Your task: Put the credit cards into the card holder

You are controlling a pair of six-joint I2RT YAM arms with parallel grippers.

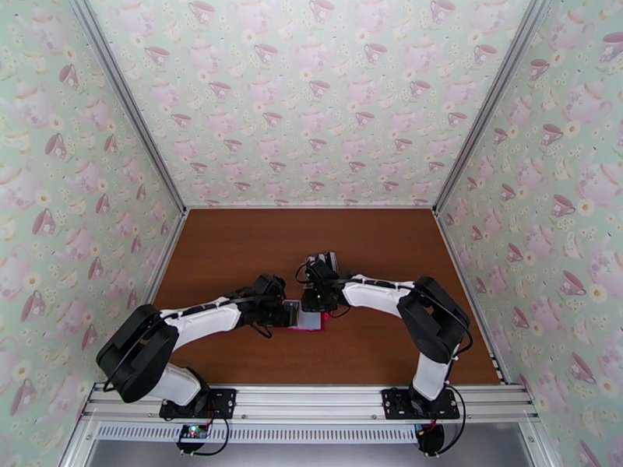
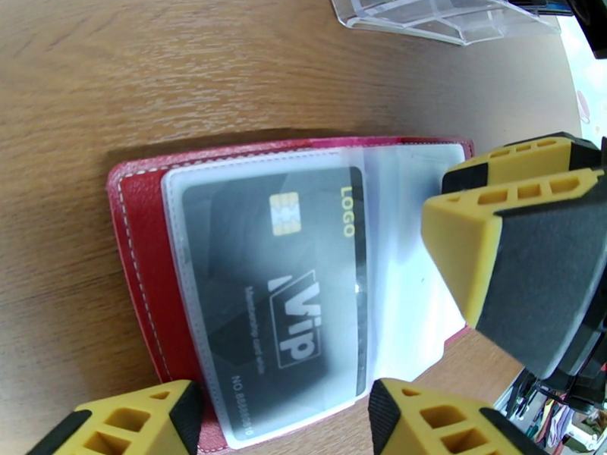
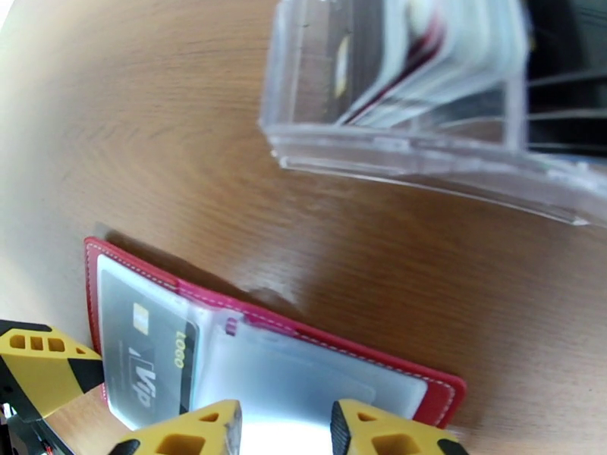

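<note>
The card holder (image 2: 140, 244) is a red wallet lying open on the brown table, seen also from above (image 1: 310, 324) and in the right wrist view (image 3: 326, 331). A black VIP credit card (image 2: 281, 290) sits inside one of its clear sleeves (image 3: 155, 365). My left gripper (image 2: 281, 425) hovers open over the wallet's near edge (image 1: 288, 311). My right gripper (image 3: 286, 432) stands over the clear sleeves with a narrow gap between its fingers (image 2: 470, 252), nothing visibly held (image 1: 315, 299). More credit cards (image 3: 425, 47) stand in a clear plastic stand.
The clear slotted stand (image 3: 394, 145) sits on the table just beyond the wallet (image 2: 440, 13). Both arms meet at the table's middle. Teacup-patterned walls (image 1: 311, 95) close in the back and both sides.
</note>
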